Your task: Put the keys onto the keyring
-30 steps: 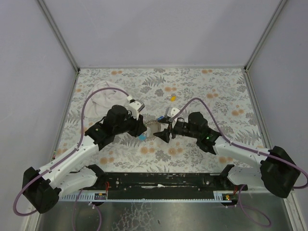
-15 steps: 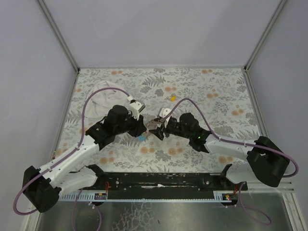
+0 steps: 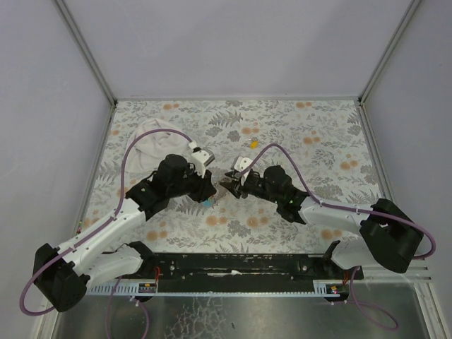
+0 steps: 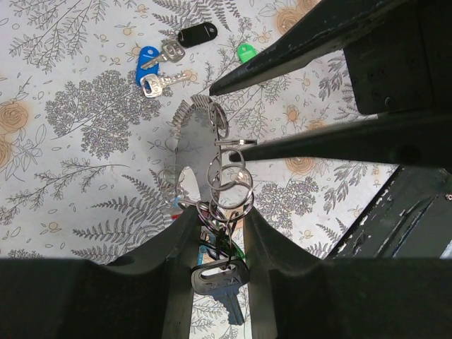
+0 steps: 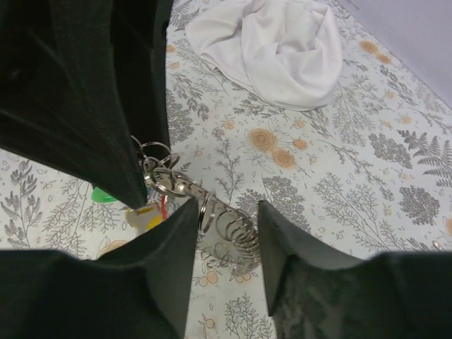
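The keyring [image 4: 198,141] is a silver spiral coil with metal rings, lifted off the table between both grippers; it also shows in the top view [image 3: 219,186]. My left gripper [image 4: 215,215] is shut on its cluster of rings, and a dark key [image 4: 219,279] hangs from them between the fingers. My right gripper [image 5: 227,212] is closing around the coil [image 5: 233,236], not yet shut on it. On the table lie a black-headed key [image 4: 198,33], a blue one [image 4: 147,58] and a green one [image 4: 245,52]. A yellow key [image 3: 253,143] lies farther back.
A white cloth bundle [image 3: 152,140] lies at the back left, also in the right wrist view [image 5: 275,49]. The two arms meet at the table's middle [image 3: 219,185]. Grey walls close the table on three sides.
My right gripper has moved left to the keyring and begun closing around its coil. The left gripper has stayed where it was, holding the rings.
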You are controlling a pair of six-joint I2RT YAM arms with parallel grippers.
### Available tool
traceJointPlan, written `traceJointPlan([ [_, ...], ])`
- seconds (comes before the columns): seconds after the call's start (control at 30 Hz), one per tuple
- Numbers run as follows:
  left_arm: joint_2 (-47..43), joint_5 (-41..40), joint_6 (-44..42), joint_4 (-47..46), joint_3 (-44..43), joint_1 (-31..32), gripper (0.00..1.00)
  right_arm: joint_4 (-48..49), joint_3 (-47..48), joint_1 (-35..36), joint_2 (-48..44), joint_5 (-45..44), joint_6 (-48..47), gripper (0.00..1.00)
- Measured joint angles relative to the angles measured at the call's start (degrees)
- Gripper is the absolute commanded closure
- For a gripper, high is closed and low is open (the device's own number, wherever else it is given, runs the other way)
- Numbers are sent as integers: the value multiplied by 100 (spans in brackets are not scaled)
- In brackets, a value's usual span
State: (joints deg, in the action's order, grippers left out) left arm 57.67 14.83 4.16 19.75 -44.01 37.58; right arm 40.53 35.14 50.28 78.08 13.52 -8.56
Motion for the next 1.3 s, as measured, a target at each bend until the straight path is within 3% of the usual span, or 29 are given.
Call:
traceJointPlan([
  [0.4, -9, 153, -61, 0, 11, 37, 100, -306, -214, 4, -402, -927, 66, 61],
  [0.53, -15, 173, -105, 0, 13, 50, 100, -758, -199, 4, -686, -1056, 103, 52],
  [0.7, -66, 232, -199, 0, 52, 85, 100, -1423, 57, 0, -992, -789, 52, 51],
  [1.0, -404, 459, -1014, 42, 160, 219, 100, -3289, 1740, -463, -531, -116, 1102, 50],
  [1.3, -501, 494, -1897, -13, 328, 343, 100, -3851, 1753, -726, -293, 763, 2002, 50],
])
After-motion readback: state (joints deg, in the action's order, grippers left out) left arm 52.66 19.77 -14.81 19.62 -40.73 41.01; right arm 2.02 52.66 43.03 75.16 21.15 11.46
